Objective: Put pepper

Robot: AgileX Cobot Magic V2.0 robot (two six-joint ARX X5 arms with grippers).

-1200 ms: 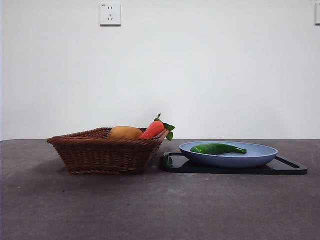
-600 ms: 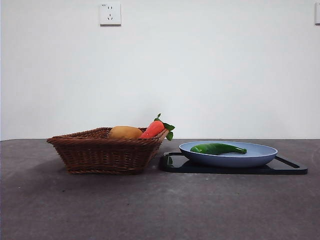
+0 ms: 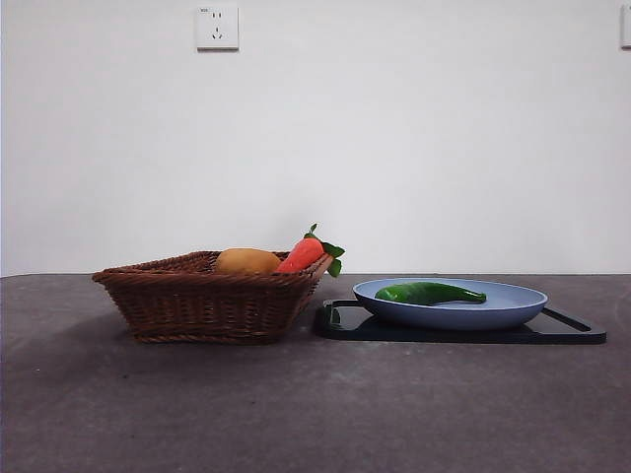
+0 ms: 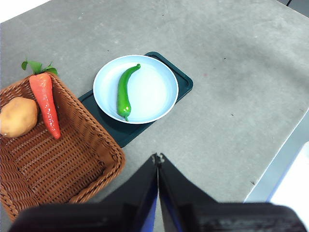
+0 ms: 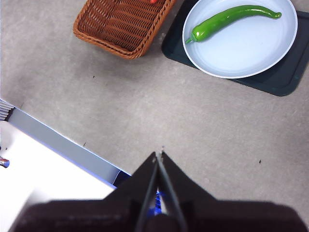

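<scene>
Currently, at the left of the front view, a brown woven wicker basket [image 3: 212,296] sits on the grey table [image 3: 296,404]. Inside it lie a tan rounded potato [image 3: 247,261] and a red-orange carrot with green leaves [image 3: 306,252]; the carrot leans on the basket's right rim with its leaves hanging over the edge. Just beside the basket to the right is a flat black rectangular tray [image 3: 458,330], carrying a pale blue round plate [image 3: 513,305]. The long, glossy green pepper [image 3: 430,293] lies on its side in the plate, thick end toward the basket, pointed tip away from it.

Neither arm appears in the front view. Left gripper [image 4: 158,157]: jaws pressed together, nothing between them, held high above the table. Ahead of its closed tips are the plate [image 4: 159,92] with the pepper [image 4: 124,92] well apart from them, and off to one side of them the basket [image 4: 53,164], potato [image 4: 18,117] and carrot [image 4: 45,101].

Right gripper [image 5: 159,154]: jaws likewise pressed together and empty, above bare table. The pepper [image 5: 227,19] in the plate [image 5: 241,53] lies well ahead of the tips; a corner of the basket [image 5: 120,24] is also ahead, to the other side.
</scene>
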